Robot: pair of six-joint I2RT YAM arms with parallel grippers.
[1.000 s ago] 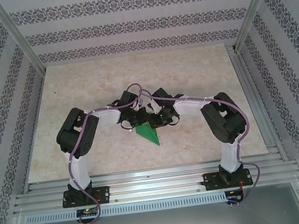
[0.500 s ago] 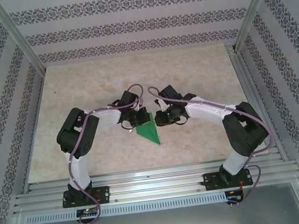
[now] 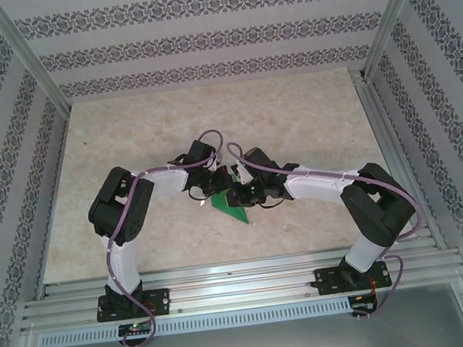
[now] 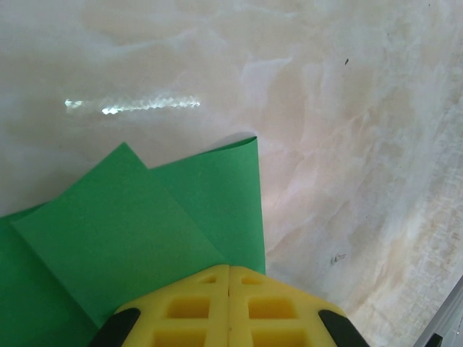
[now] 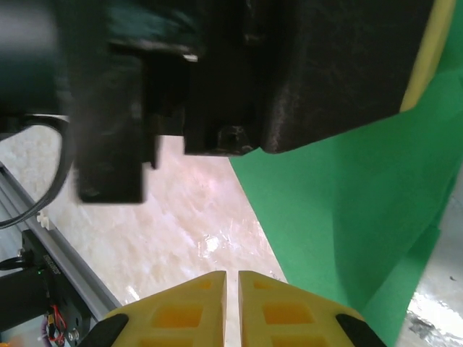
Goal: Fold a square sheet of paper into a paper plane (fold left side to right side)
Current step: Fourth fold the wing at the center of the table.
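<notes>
Near frame centre, seemingly mid-fold, the left gripper (image 4: 229, 269), fingers pressed together, pins the green paper (image 3: 234, 207), while the right gripper (image 5: 232, 275), fingers barely parted, likely needs to catch a flap edge next.

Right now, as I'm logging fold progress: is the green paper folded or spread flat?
Folded: the green paper shows overlapping layers in the left wrist view, a pointed shape from above.

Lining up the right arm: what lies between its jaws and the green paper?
A strip of bare table before the paper, in the right wrist view.
</notes>
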